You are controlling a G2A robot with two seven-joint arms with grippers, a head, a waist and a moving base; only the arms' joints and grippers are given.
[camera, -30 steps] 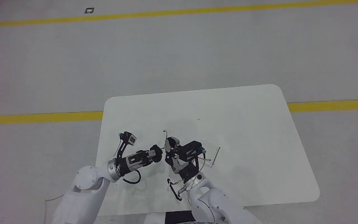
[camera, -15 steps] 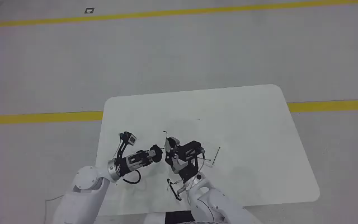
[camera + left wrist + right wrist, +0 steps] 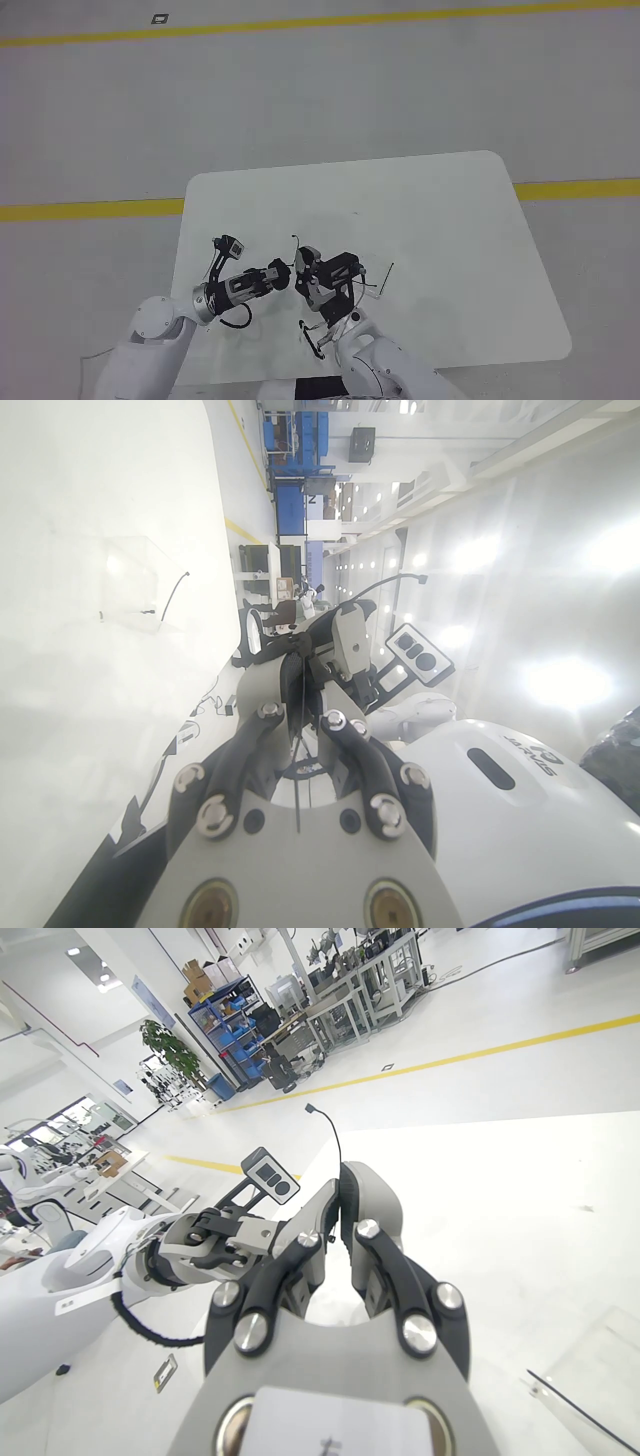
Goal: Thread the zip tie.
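A thin black zip tie (image 3: 336,1135) is held in each gripper above the table's front part. My right gripper (image 3: 340,1195) is shut on one strap, and the head end (image 3: 309,1107) curves up free beyond its fingertips. My left gripper (image 3: 302,662) faces it tip to tip and is shut on a second zip tie, whose tail (image 3: 299,795) runs back between its fingers. In the top view the left gripper (image 3: 281,273) and right gripper (image 3: 303,266) meet, with one zip tie's head (image 3: 294,238) just above them.
A clear plastic box (image 3: 366,273) lies on the white table (image 3: 450,220) just right of the grippers, holding another black zip tie (image 3: 386,274). It appears in the left wrist view as the box (image 3: 132,587) with its tie (image 3: 172,596).
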